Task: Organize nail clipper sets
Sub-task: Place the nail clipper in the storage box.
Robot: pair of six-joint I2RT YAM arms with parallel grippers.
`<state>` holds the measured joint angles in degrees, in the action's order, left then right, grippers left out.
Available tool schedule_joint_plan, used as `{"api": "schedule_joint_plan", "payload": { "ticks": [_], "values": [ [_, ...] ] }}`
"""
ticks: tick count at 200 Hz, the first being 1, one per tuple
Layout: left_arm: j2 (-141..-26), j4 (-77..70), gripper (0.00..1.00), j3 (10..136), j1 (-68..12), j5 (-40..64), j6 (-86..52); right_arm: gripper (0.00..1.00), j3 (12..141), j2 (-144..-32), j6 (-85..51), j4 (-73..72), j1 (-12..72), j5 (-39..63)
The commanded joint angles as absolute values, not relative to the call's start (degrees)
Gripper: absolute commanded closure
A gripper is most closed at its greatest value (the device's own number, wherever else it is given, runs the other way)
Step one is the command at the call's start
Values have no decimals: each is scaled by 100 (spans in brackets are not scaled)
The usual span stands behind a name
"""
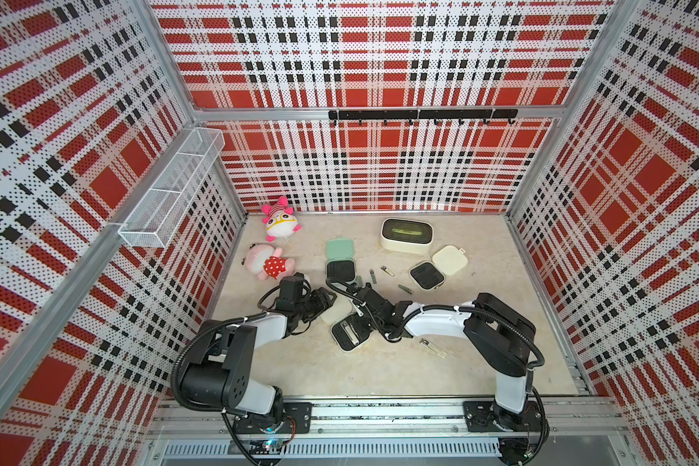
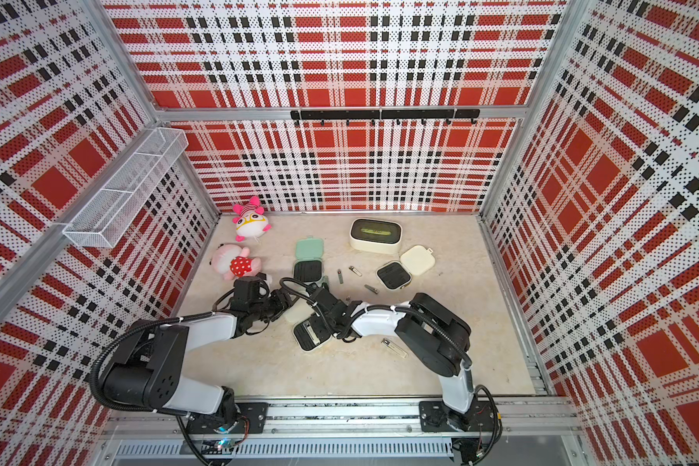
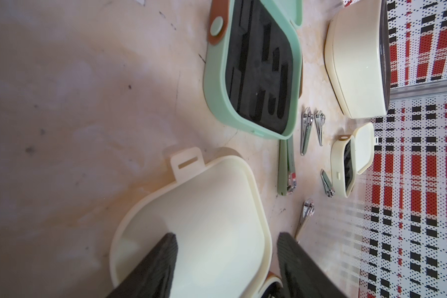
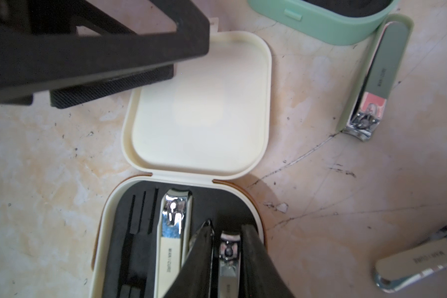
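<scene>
Bracing the open cream case (image 4: 108, 209) on the counter (image 4: 49, 167), left claw (image 3: 226, 234) straddles its lid wall, jaws half-spread, probably steadying it. Rightward, small clipper (image 4: 229, 268) lies in its insert slot; right claw (image 4: 227, 227) flanks it narrowly; gripping or just beside, cannot tell.

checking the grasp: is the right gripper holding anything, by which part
Cannot tell: right gripper flanks the long sides of the small silver nail clipper in the black slotted insert of the cream case.
</scene>
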<state>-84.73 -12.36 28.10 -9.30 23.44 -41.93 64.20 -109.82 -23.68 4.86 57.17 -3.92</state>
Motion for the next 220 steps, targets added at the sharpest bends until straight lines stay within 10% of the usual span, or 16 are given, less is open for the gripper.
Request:
{"api": "schedule_joint_plan", "payload": {
  "ticks": [1, 135, 220],
  "values": [
    [-8565, -911, 33, 2637, -896, 2241, -4131, 74, 6378, -10890, -2413, 725, 5704, -688],
    [-8622, -946, 33, 2666, -935, 2232, -4148, 69, 6599, -10750, -2497, 846, 5669, -924],
    [-8600, -939, 33, 2694, -943, 2250, -4150, 48, 6269, -10310, -2582, 791, 5592, -825]
  ]
}}
